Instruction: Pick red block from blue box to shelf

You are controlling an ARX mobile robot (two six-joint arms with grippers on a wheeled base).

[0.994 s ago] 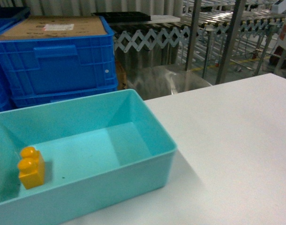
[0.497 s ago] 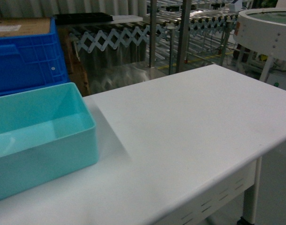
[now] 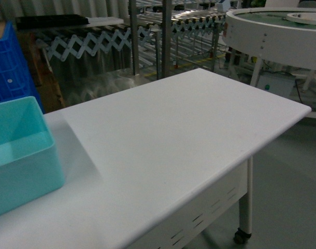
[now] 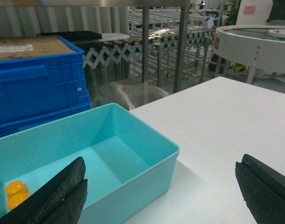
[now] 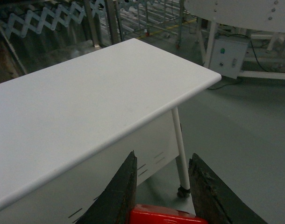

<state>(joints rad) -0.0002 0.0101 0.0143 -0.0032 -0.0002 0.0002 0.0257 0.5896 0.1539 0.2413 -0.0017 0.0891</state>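
Transport is the step in hand, I judge: the right gripper (image 5: 162, 186) is closed on the red block (image 5: 163, 216), which sits clamped between its two dark fingers at the bottom edge of the right wrist view, above the grey floor beside the white table (image 5: 77, 102). The left gripper (image 4: 161, 191) hangs wide open and empty over the blue box (image 4: 133, 135), where only the orange-yellow brick (image 4: 15, 193) lies in a corner. So the block is out of the box and not yet on the shelf. The next move calls for finding the shelf and bringing the right arm to one flat tier; steel uprights (image 3: 167, 36) and a scissor conveyor (image 3: 85, 41) stand behind the table, but I cannot tell which tier is meant. Much is cut off: only the top strip of the block shows, so its stud is not visible, and neither arm appears in the head view. The blue crate (image 4: 37, 84) stands behind the box.
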